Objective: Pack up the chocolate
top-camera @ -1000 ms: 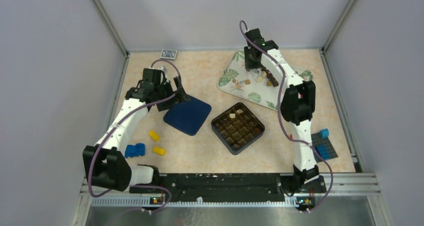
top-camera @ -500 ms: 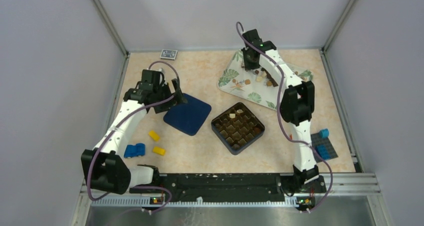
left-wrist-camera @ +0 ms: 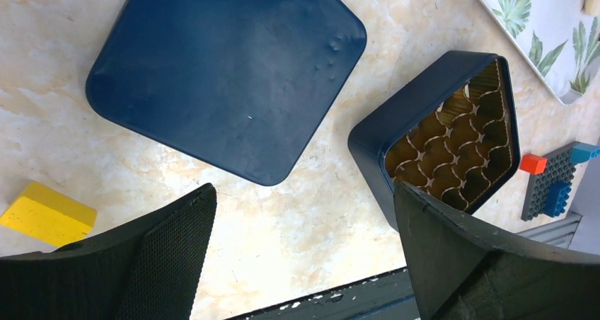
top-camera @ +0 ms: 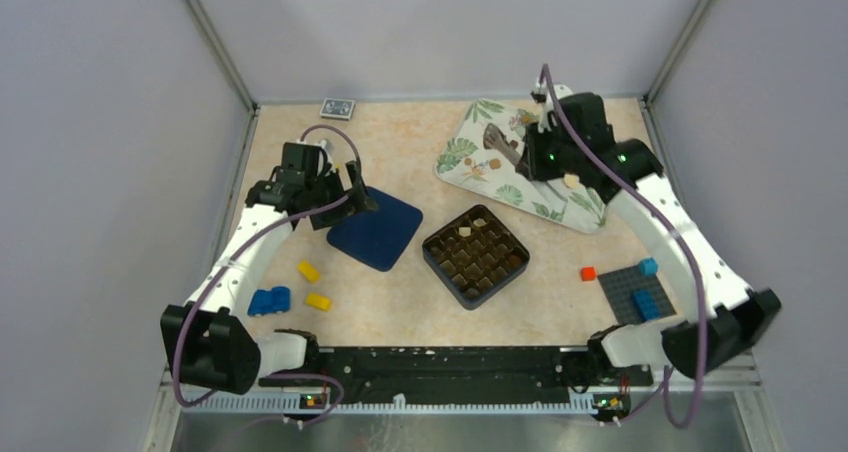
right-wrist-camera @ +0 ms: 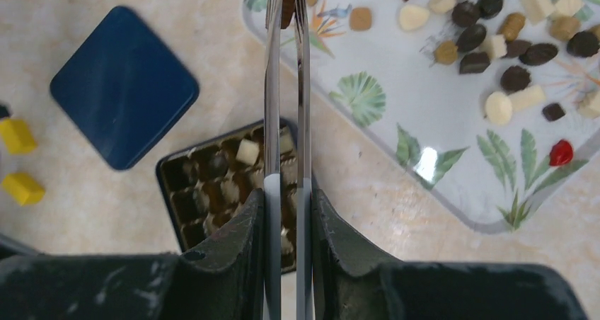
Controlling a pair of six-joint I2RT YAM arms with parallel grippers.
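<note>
Many small dark, brown and cream chocolates (right-wrist-camera: 495,44) lie loose on a leaf-print tray (right-wrist-camera: 439,100). My right gripper (right-wrist-camera: 286,192) is shut on a pair of metal tongs (right-wrist-camera: 286,86). The tongs' tips pinch one brown chocolate (right-wrist-camera: 288,1) above the tray's left end. In the top view the right gripper (top-camera: 530,152) hovers over the tray (top-camera: 470,162). The dark blue box (top-camera: 476,255) with a gold cell insert holds a few chocolates and stands open. My left gripper (left-wrist-camera: 303,192) is open and empty, above the table beside the box's lid (left-wrist-camera: 226,72).
The blue lid (top-camera: 377,229) lies flat left of the box. Yellow bricks (top-camera: 308,270) and a blue toy (top-camera: 269,300) sit near the left arm. A grey baseplate with blue bricks (top-camera: 637,294) and a red brick (top-camera: 588,273) are at the right. A small card (top-camera: 338,107) lies at the back.
The right arm has swung out to the right. Its wrist has moved right over the tray and the tongs have squeezed together. The left arm has barely moved.
</note>
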